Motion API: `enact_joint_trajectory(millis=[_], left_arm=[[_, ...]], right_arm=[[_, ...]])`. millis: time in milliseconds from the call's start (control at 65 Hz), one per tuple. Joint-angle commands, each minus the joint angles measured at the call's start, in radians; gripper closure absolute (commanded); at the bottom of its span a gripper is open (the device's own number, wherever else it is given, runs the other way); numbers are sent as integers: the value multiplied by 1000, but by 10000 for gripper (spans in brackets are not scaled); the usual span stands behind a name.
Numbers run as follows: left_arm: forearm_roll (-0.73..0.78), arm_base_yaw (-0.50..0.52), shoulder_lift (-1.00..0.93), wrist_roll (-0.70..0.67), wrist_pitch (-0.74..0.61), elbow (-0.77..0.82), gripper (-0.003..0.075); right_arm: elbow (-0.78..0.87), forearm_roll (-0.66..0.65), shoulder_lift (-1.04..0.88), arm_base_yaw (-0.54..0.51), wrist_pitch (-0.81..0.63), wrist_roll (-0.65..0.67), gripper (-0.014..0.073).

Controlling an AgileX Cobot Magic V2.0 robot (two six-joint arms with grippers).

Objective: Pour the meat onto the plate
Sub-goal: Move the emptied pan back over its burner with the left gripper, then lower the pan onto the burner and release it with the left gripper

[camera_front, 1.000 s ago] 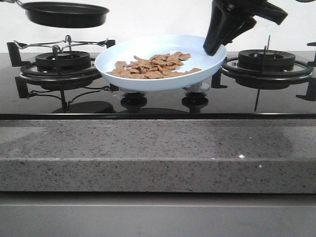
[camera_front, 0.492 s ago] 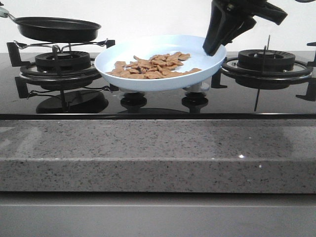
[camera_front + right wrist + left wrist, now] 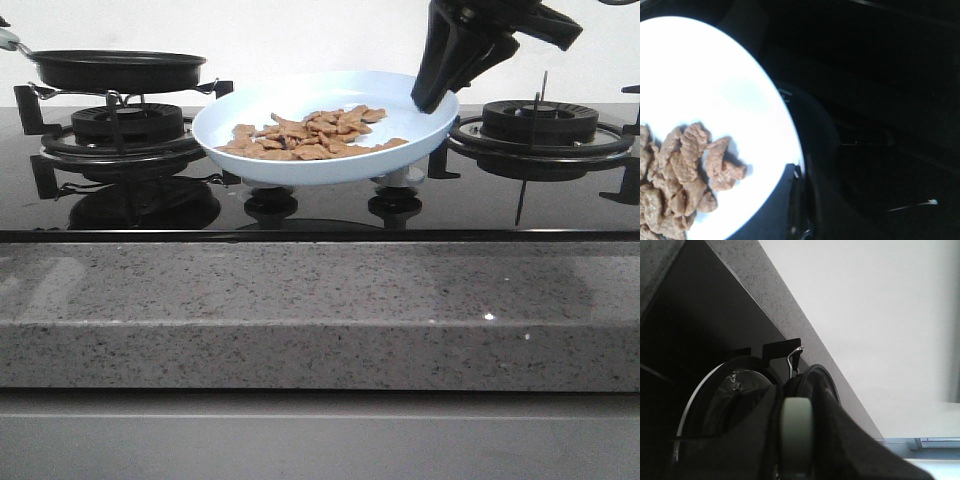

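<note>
The front view shows orange-brown meat pieces (image 3: 312, 137) heaped on the pale-blue round plate (image 3: 325, 125), its far rim pinched by the steeply angled black right gripper (image 3: 432, 92), while the left wrist view alone shows the left gripper (image 3: 796, 440) clamped around the black frying pan's pale handle (image 3: 797, 432).

The right hand (image 3: 432, 98) reaches down from the upper right of the front view, black fingers angled left and closed on a rim. The left hand (image 3: 796, 440) fills the wrist view's lower edge, clamped around a pale handle.
</note>
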Motion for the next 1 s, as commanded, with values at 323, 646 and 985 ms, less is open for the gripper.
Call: enact_joint_trajectory(millis=[323,646,985], left_arm=[[32,-4,-55,6,38,-26,165],[82,-4,-55,2,160,-26,133],[134,-4,-63,-11,301,-26,134]], right_arm=[[-24,29,-56,1,-34,-10,655],[-24,29,-56,1,-34,-10,655],[-24,29,-56,1,-34,-10,655]])
